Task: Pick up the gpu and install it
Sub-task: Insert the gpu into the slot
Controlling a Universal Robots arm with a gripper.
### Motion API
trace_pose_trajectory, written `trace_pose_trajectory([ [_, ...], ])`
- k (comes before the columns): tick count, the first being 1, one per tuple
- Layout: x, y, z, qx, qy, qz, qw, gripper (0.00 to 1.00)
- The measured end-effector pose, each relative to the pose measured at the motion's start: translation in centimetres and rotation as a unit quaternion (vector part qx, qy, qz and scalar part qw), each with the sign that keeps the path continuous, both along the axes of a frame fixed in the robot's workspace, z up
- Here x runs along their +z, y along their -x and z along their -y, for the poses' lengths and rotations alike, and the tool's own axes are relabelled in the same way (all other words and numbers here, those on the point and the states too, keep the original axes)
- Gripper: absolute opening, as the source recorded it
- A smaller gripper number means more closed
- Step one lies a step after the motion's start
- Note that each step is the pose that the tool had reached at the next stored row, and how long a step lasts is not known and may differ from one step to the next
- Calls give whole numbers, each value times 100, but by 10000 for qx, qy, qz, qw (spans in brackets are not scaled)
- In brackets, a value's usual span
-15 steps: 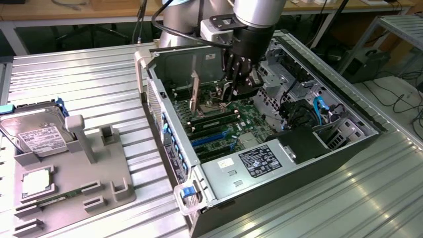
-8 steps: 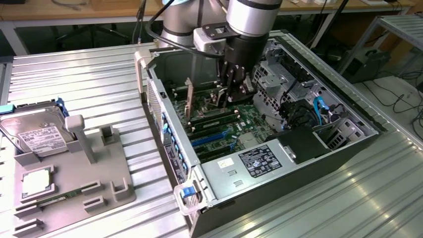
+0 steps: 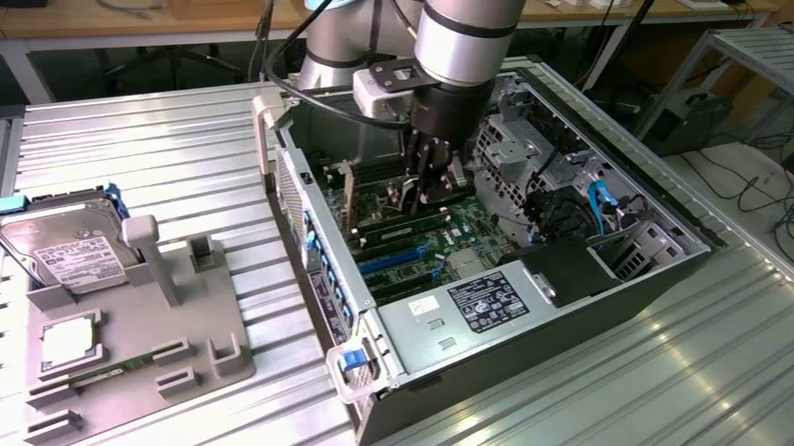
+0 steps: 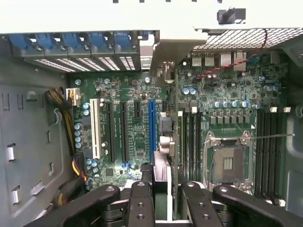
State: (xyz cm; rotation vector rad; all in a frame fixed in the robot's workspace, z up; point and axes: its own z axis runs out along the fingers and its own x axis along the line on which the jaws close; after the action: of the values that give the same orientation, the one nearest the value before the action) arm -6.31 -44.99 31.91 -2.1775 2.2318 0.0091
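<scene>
The hand (image 4: 165, 201) is closed on the gpu (image 4: 174, 137), a thin green card held on its edge. It is inside the open computer case (image 3: 620, 307), in the middle of the exterior view. The card looks light, stiff and easy to break, so its bare rim seems safest to hold. The metal walls and the green board (image 4: 137, 137) are close, so there is little room to move.

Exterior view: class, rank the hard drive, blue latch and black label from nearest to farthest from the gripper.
From the gripper, shut on the gpu:
1. black label, inside the case.
2. blue latch, at the case's corner nearest the camera.
3. hard drive, exterior view's far left.
</scene>
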Motion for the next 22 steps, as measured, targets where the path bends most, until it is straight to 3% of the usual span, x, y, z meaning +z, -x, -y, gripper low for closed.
trace_pose_trajectory([
  [9,-133,43,18,-1,-7,0,10000,28],
  [17,-257,43,93,-1,-8,0,10000,28],
  [22,-305,44,99,-1,-7,0,10000,28],
])
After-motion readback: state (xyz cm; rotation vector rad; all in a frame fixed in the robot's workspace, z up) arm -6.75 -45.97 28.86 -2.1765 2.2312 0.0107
